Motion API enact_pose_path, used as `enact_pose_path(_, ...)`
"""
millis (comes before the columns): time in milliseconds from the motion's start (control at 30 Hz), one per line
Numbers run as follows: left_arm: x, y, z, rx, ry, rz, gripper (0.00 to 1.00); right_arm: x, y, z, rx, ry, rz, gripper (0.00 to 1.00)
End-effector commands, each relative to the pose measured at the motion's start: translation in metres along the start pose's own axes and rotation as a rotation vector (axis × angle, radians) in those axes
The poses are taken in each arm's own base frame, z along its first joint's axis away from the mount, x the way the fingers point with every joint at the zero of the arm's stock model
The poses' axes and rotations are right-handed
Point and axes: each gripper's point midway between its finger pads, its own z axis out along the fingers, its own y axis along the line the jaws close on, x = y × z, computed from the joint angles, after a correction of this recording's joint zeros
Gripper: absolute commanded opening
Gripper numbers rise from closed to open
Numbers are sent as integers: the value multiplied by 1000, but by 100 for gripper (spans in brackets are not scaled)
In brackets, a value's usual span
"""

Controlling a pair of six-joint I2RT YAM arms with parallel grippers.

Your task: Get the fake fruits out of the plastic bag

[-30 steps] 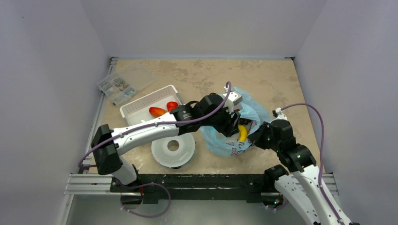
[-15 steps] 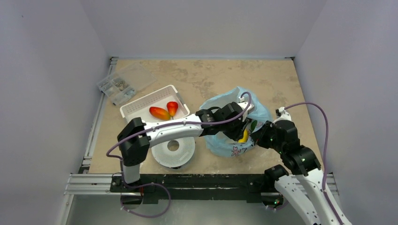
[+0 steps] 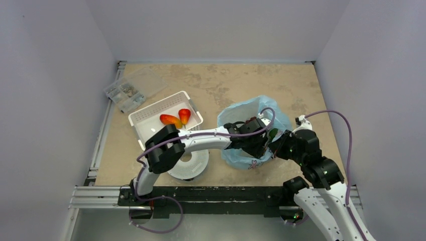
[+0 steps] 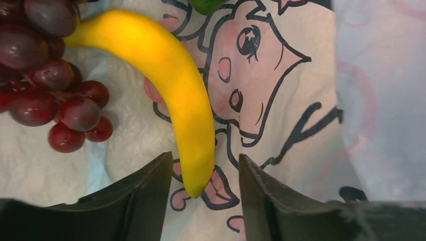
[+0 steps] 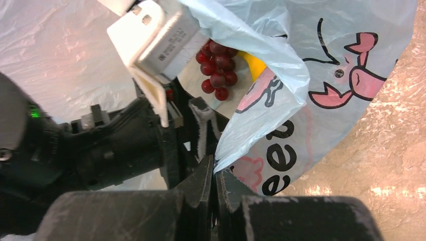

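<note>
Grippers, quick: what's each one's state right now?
Left gripper: open, fingers either side of the banana tip.
Right gripper: shut on the plastic bag edge.

Yellow banana [image 4: 187, 100] — dark-red grapes [image 4: 50, 75].

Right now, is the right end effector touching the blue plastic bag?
Touching. The right wrist view shows the right end effector shut on the plastic bag, its rim pinched in the jaws.
</note>
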Motion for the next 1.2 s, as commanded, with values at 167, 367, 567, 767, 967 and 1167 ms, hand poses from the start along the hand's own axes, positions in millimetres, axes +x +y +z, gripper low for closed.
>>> enact_pose_path(167,-1,-6,26,-39,-35,-41,60,-15,12,-10,-48,-56,-15,0)
enact_pose_path(367,10,9,47,-113,-18,-51,59,-14,12,-10,-51,-53,-15,0)
enact_pose_path(567,17,24,50,-190,0,-38,47,-14,12,-9,-50,-55,-15,0)
enact_pose_path(767,-6,15,18,-170,-63,-13,25,-14,12,-9,-50,-57,-10,0)
enact_pose_path(967,-38,2,-24,-140,-149,23,13,-14,9,-7,-34,-58,-15,0)
enact_pose_path(1167,-54,-9,-59,-105,-195,28,4,-14,7,-5,-22,-51,-16,0)
